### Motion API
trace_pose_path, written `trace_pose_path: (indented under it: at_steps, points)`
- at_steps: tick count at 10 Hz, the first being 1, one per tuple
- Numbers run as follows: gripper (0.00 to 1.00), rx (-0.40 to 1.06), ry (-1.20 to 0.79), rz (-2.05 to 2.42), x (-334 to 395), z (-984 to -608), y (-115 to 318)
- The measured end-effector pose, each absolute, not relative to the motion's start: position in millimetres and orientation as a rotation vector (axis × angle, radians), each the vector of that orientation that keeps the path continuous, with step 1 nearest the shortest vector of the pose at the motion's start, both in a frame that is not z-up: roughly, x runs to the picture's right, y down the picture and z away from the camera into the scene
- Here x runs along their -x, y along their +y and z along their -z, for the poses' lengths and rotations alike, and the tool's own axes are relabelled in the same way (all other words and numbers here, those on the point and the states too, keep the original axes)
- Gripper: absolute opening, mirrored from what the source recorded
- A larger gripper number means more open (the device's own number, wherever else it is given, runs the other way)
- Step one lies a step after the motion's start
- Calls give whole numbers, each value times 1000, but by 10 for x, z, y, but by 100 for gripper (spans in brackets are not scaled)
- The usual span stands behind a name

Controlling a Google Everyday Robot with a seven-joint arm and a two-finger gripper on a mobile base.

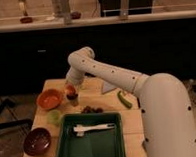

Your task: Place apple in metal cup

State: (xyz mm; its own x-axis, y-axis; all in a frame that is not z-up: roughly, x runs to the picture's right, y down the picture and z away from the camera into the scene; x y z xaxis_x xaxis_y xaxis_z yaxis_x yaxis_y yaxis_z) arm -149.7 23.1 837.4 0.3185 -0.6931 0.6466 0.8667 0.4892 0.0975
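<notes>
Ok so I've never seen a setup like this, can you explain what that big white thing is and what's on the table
The big white shape is a robot arm, reaching from the lower right across a wooden table. There is one picture, seemingly taken from the robot's own side, looking down the arm. At the arm's far end is its gripper, a two-fingered hand, right at the apple, which sits at the top of the metal cup. Whether the apple is released I cannot tell. Also on the table: an orange bowl, a small light-green round thing, a dark maroon bowl, a green tray holding a white utensil, and a green vegetable.
</notes>
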Motion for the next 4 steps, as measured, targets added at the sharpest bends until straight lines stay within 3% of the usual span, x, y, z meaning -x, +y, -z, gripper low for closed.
trace_pose_path:
  at_steps: [2, 4]
  points:
    - [66, 289, -690, 1045, 1497, -8374, 231]
    - [79, 289, -690, 1045, 1497, -8374, 231]
